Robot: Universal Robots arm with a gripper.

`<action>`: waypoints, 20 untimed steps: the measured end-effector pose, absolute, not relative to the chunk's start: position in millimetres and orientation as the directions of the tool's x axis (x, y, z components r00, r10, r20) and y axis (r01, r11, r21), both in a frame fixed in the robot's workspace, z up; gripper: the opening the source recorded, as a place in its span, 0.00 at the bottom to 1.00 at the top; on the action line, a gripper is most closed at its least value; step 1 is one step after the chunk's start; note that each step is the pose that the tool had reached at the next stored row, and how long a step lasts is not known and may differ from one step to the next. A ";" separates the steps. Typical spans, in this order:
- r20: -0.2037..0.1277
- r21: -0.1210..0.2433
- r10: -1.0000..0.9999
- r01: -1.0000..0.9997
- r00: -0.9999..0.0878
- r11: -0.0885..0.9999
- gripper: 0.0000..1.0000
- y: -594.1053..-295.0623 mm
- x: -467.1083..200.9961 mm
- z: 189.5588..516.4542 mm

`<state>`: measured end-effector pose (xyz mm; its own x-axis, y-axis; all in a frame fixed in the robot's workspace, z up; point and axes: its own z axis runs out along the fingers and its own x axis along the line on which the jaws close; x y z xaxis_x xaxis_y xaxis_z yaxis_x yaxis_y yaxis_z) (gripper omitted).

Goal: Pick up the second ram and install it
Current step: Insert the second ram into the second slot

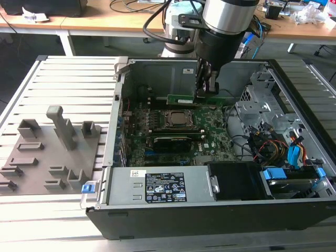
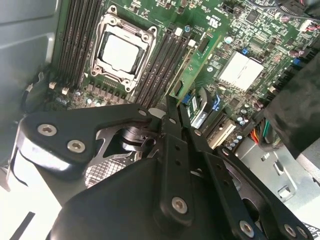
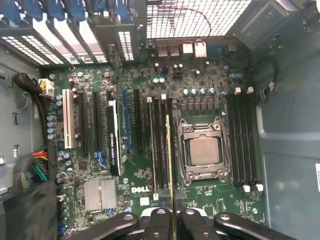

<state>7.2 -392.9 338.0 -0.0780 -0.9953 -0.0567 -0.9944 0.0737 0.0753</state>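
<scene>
In the exterior view my gripper (image 1: 207,93) reaches down into the open computer case (image 1: 113,131) and is shut on the second ram (image 1: 184,99), a long green stick held level on edge. It hangs just beyond the CPU socket (image 1: 176,119), over the motherboard. The first wrist view shows the ram (image 3: 169,160) edge-on between my gripper (image 3: 172,220) fingers, lined up over the dark memory slots beside the CPU socket (image 3: 202,152). The second wrist view has the ram (image 2: 194,62) running out from my gripper (image 2: 179,114). Whether it touches a slot I cannot tell.
A grey holder plate (image 1: 47,152) with upright blocks lies on the slatted table at the exterior view's left. Inside the case are a black card (image 1: 170,143), a metal drive cage (image 1: 262,100), bundled cables (image 1: 273,147) and a power supply (image 1: 163,186).
</scene>
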 end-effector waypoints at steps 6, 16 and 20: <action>-0.057 0.075 -0.995 -0.994 -0.078 0.074 0.14 -388.9 1.5 332.6; -0.057 0.075 -0.995 -0.994 -0.078 0.074 0.14 -385.9 -1.9 323.0; -0.057 0.075 -0.995 -0.994 -0.078 0.073 0.14 -385.0 -2.1 317.1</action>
<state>-2.1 -385.0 317.1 -0.0779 -0.9953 -0.0570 -0.9944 0.0735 0.0753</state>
